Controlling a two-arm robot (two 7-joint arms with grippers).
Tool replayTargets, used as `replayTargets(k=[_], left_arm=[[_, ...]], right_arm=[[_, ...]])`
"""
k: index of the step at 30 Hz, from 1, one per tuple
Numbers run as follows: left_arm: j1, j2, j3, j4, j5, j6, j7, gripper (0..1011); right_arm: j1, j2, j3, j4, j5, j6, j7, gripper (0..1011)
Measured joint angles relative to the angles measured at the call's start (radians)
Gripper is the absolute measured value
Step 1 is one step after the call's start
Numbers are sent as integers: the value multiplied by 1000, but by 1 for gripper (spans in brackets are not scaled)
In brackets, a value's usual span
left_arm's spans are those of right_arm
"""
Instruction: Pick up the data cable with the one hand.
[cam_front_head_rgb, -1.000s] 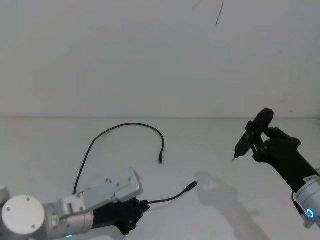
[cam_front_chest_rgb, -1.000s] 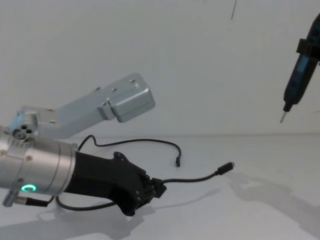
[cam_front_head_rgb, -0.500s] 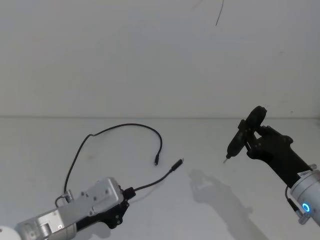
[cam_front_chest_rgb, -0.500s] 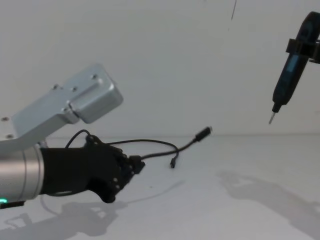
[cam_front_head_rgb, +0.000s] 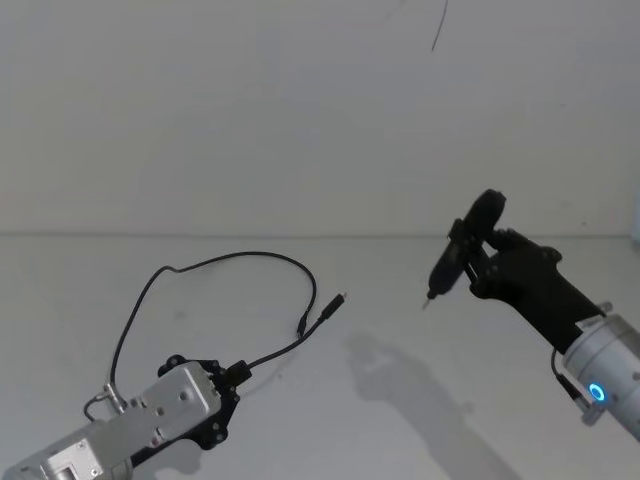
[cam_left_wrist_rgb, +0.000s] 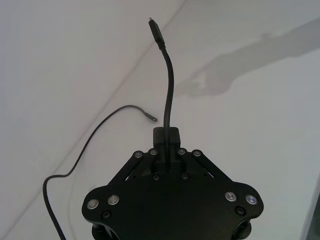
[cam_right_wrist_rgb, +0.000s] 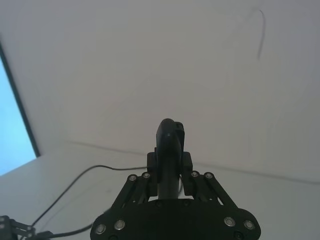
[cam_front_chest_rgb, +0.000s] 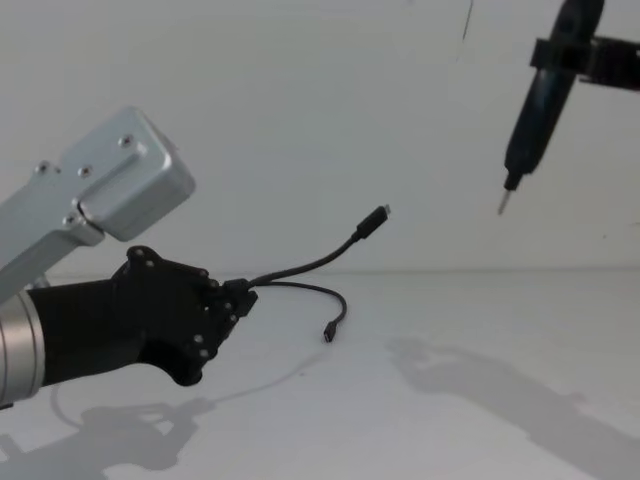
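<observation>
The data cable (cam_front_head_rgb: 230, 258) is a thin black cord looping over the white table (cam_front_head_rgb: 420, 420). My left gripper (cam_front_head_rgb: 235, 372) is shut on it a short way behind its silver-tipped plug (cam_front_head_rgb: 340, 298), which sticks up in the air. The left wrist view shows the fingers (cam_left_wrist_rgb: 172, 136) clamped around the data cable (cam_left_wrist_rgb: 169, 85), and the chest view shows the left gripper (cam_front_chest_rgb: 235, 292) raised above the table. The other plug (cam_front_chest_rgb: 328, 333) lies on the surface. My right gripper (cam_front_head_rgb: 480, 255), held high on the right, is shut on a black pen-like tool (cam_front_head_rgb: 452, 258) whose metal tip points down.
A plain white wall (cam_front_head_rgb: 300, 120) stands behind the table, with a thin dark mark (cam_front_head_rgb: 438, 30) high up. The tool's shadow (cam_front_head_rgb: 400, 375) falls on the table's middle. A blue panel (cam_right_wrist_rgb: 15, 130) stands at the edge of the right wrist view.
My left gripper has lifted and drawn back toward the left with the cable, raising its silver-tipped plug off the table. The right gripper has carried the tool left and higher.
</observation>
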Motion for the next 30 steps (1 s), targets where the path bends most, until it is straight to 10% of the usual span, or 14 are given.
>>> replayTargets(k=[30], left_arm=[[34, 10, -19, -17, 14, -37, 49, 42]], right_arm=[[134, -11, -108, 48, -2, 2, 49, 263]])
